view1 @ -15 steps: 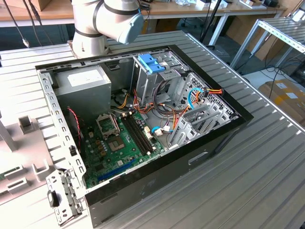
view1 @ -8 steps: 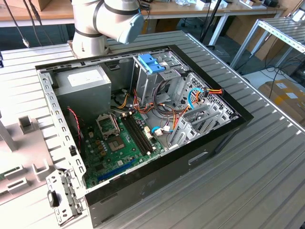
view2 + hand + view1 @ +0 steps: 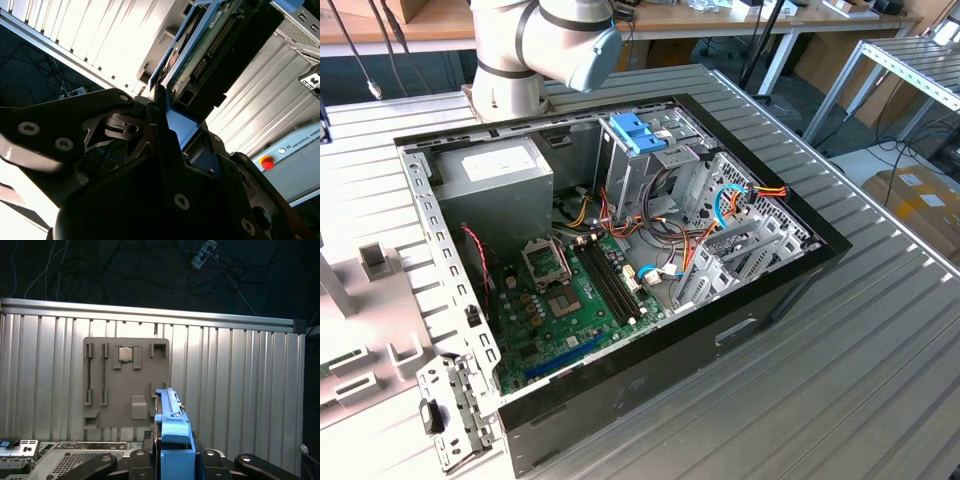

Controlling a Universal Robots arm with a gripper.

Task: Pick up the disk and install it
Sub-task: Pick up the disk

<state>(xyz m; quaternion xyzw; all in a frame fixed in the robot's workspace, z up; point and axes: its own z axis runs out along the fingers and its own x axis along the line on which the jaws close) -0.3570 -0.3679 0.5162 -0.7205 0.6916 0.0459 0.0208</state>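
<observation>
Between the fingers: disk [image 3: 170, 415] [image 3: 215, 45], seen edge-on, light blue carrier frame around a dark body.
Hand [image 3: 172, 460] [image 3: 170, 115]: clamps the disk's blue carrier end in both wrist views.
Grey fixture [image 3: 125, 385]: lies flat on the ribbed table [image 3: 240, 390], behind the disk's far end.
Computer case [image 3: 800, 270]: stands open on the table, with a blue-latched bracket [image 3: 638, 132] atop the drive cage.

The tool [image 3: 176, 460] clamped the disk [image 3: 172, 427] edge-on, blue carrier frame toward the camera. Beyond it on the ribbed worktop [image 3: 240, 380]: grey slotted fixture plate [image 3: 125, 390], chip [image 3: 125, 354] seated in one pocket. Cables [image 3: 100, 270] lay past the far edge.
</observation>
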